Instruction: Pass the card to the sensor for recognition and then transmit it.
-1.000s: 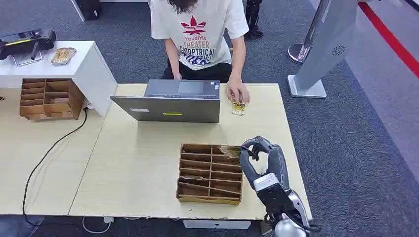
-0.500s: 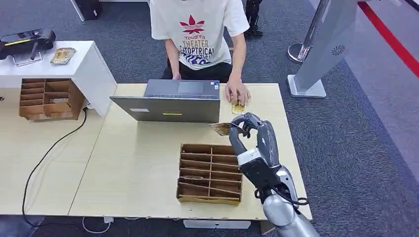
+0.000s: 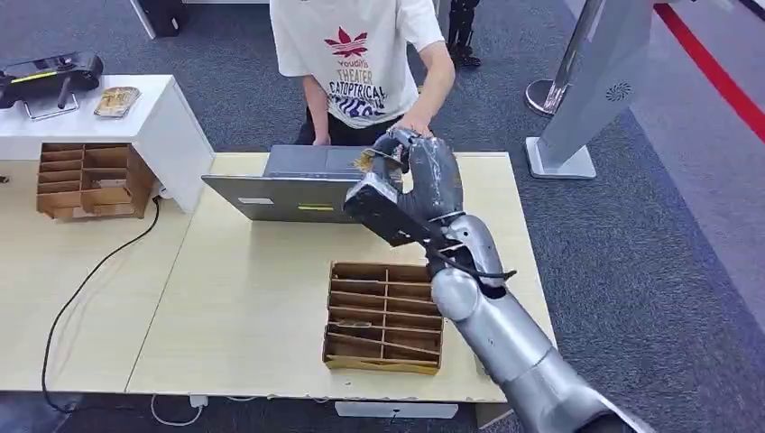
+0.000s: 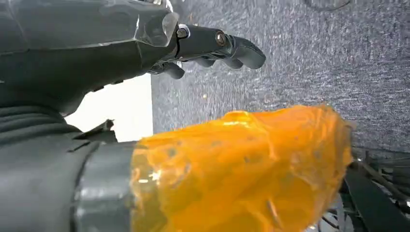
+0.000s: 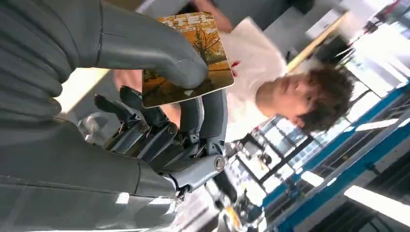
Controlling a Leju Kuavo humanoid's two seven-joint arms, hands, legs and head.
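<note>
My right hand is raised high over the back of the light wooden table, just right of the laptop. It pinches a small orange picture card between thumb and fingers. The right wrist view shows the card under the grey thumb of that hand, with the person behind it. The person sits at the far edge of the table, one hand reaching toward my raised hand. My left hand hangs over grey carpet, fingers stretched out and holding nothing.
A slotted wooden card box stands on the table near me, below my right forearm. A second wooden box sits on the left table beside a white cabinet. A grey stand rises at the far right.
My right hand has lifted the card from the wooden box and carried it up and away from me, to beside the laptop. The person's hand has left the table and come up near it.
</note>
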